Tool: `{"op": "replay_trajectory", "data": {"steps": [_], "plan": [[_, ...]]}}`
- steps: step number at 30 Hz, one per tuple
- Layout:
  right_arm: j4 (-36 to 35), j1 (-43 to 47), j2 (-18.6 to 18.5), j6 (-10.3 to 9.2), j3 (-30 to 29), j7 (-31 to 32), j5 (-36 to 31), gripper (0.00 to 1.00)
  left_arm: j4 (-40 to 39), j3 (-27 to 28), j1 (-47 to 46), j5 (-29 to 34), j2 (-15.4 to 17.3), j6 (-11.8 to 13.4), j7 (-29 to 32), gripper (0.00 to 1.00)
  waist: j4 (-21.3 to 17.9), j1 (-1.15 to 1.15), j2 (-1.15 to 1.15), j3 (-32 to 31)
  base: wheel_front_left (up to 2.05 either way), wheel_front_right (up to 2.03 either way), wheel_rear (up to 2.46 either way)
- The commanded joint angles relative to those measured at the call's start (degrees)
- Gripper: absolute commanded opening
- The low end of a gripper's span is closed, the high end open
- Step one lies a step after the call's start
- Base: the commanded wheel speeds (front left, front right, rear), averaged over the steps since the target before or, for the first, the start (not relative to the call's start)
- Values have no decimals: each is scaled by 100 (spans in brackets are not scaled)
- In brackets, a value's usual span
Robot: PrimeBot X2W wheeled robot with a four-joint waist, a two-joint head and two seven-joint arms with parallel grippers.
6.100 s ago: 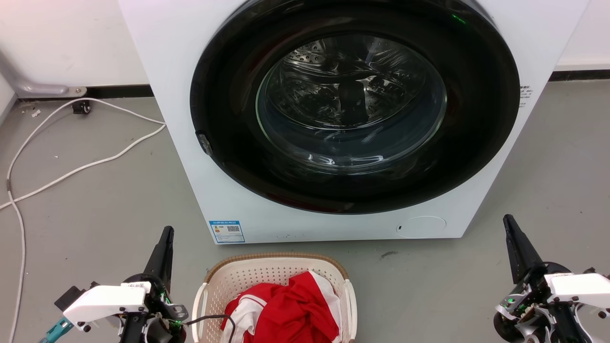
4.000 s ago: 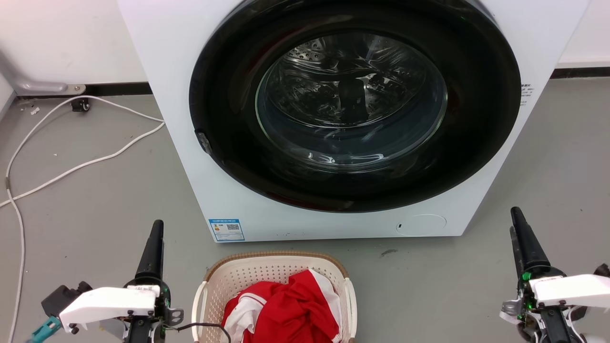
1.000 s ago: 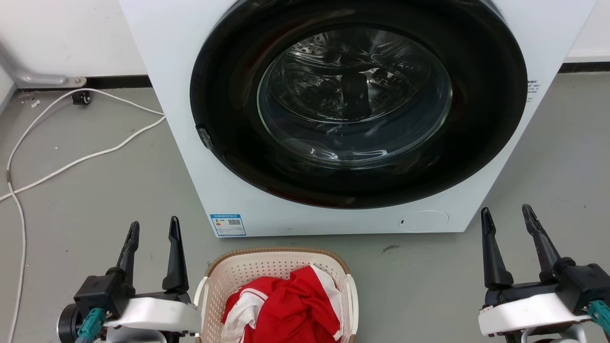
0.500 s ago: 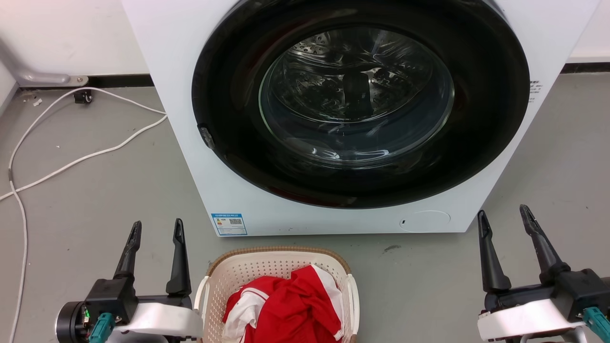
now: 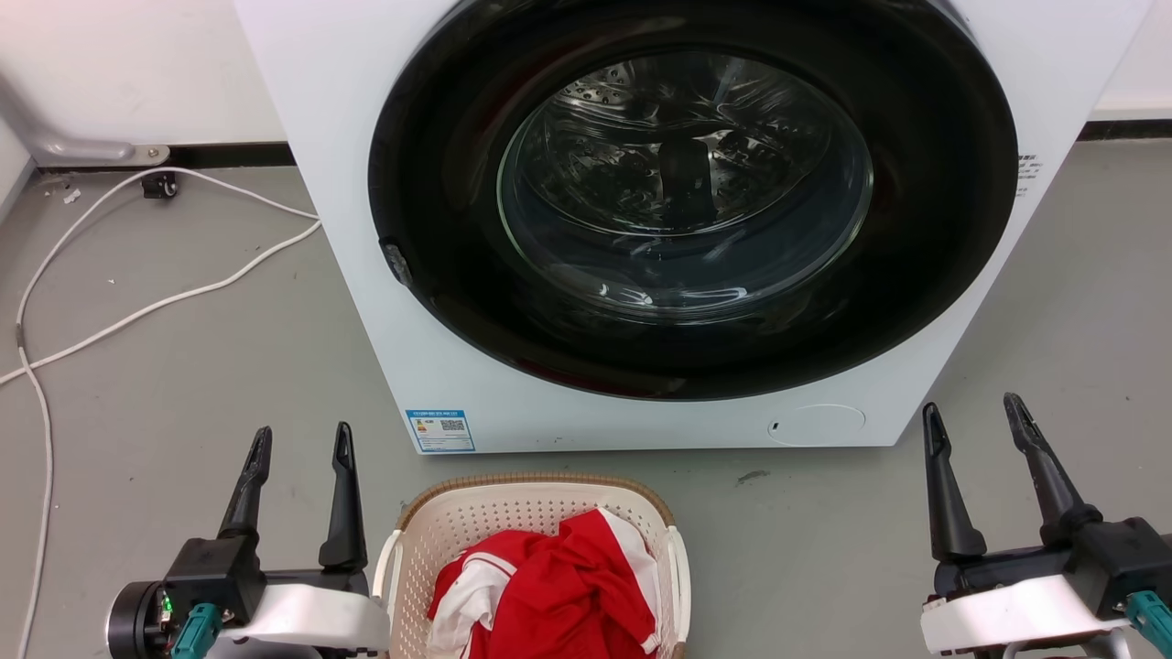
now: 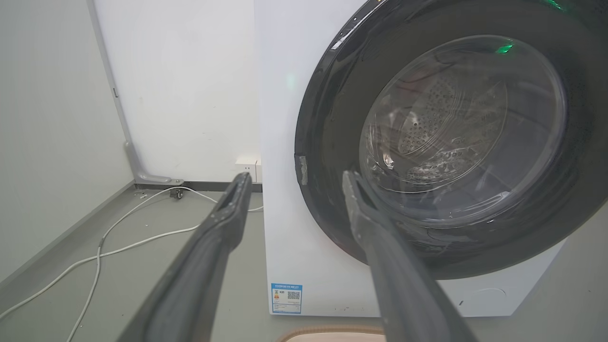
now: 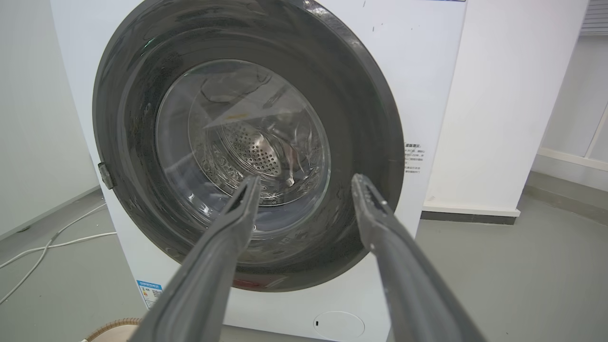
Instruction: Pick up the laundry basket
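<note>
As left claw (image 5: 303, 428), right claw (image 5: 971, 404) opened, laundry basket (image 5: 481, 526) seemingly stayed.

grey floor (image 5: 201, 384) — on it a washer (image 5: 348, 229), the laundry basket (image 5: 485, 526) (just before it), white cables (image 5: 174, 300).

The left end effector (image 5: 302, 428) sits at the lower left of the head view. Its two long, dark, tapering fingers (image 5: 344, 494) point up and stand apart, with nothing held between them. Behind them come a black wrist block (image 5: 209, 569) and a white moulded forearm shell (image 5: 307, 615), with a teal connector (image 5: 189, 630) at the side.

The right end effector (image 5: 971, 403) mirrors it at the lower right, fingers likewise parted and empty. Both lean a little toward the middle. In each wrist view the pair rises from the bottom edge, with a clear gap between the tips.
</note>
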Motion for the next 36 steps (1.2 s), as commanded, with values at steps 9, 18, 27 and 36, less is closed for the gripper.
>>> {"op": "replay_trajectory", "data": {"steps": [9, 18, 27, 36], "plan": [[-6, -45, -5, -2, 66, -11, 79, 100, 72, 48, -62, 6, 13, 8, -16, 100, 6, 0, 0, 84, 0, 0, 0], [471, -511, -3, -2, 449, -10, 249, 100, 531, 262, -509, 96, 12, -154, -16, 100, -13, 0, 0, 532, 0, 0, 0], [1562, -1425, -4, -2, 1168, -9, 220, 100, 1747, 422, -1393, 202, 245, -322, -15, 100, -58, 0, 0, 1345, 0, 0, 0], [2636, -2349, -3, -2, 1747, -10, 102, 100, 2990, 413, -2308, 191, 548, -383, -16, 100, -97, 0, 0, 2183, 0, 0, 0]]}}
